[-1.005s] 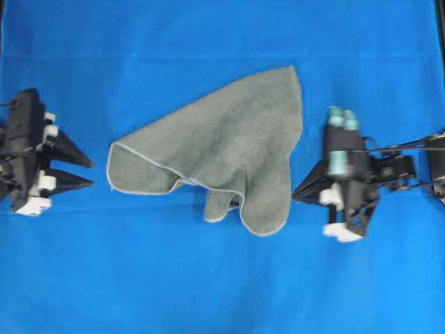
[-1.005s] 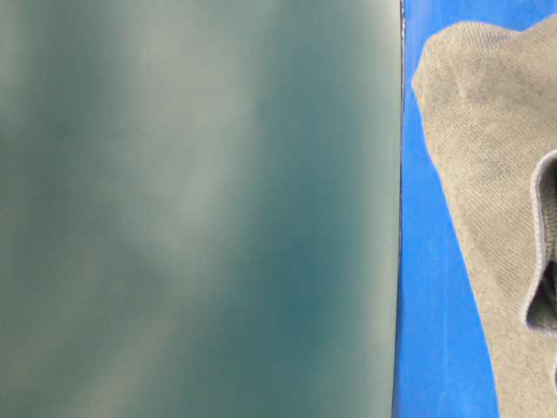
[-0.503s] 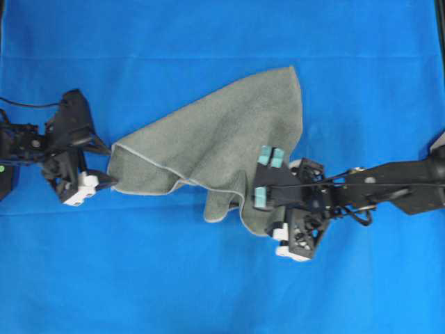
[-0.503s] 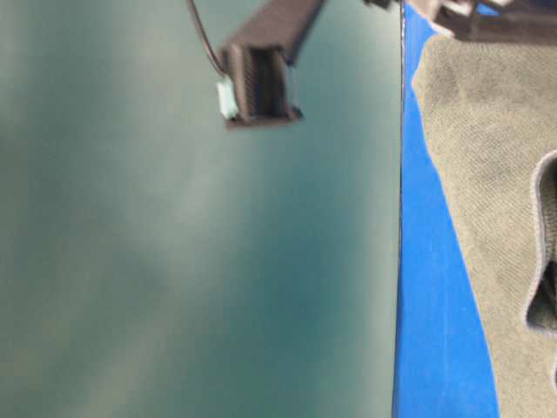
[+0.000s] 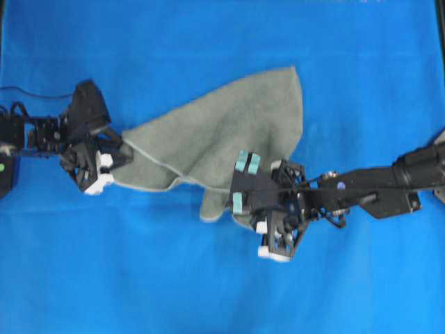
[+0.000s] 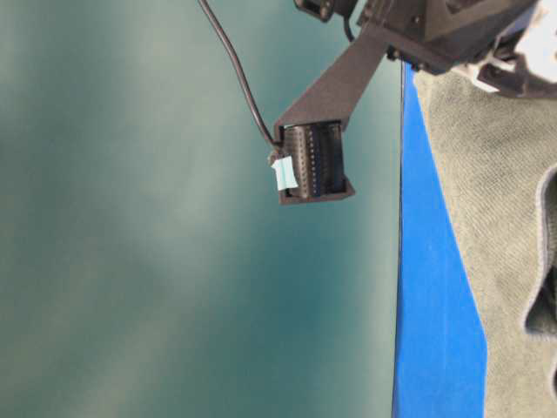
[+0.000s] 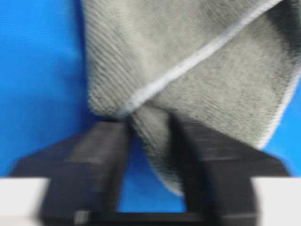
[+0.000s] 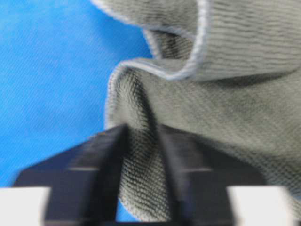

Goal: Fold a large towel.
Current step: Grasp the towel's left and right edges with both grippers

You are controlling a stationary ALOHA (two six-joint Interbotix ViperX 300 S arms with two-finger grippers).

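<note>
Towel (image 5: 229, 139) crumpled on blue sheet (image 5: 208, 42).

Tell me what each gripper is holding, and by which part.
Neither pinches the towel yet; both are open. The left gripper is around a fold of cloth at its left-hand corner; the right gripper is around a bunched fold at the lower edge, beside the curled hem.

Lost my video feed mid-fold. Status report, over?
Left gripper open around the towel at its left corner. Right gripper open around a fold at its lower edge. Towel crumpled on the blue sheet, not yet folded. Nothing in the way.
</note>
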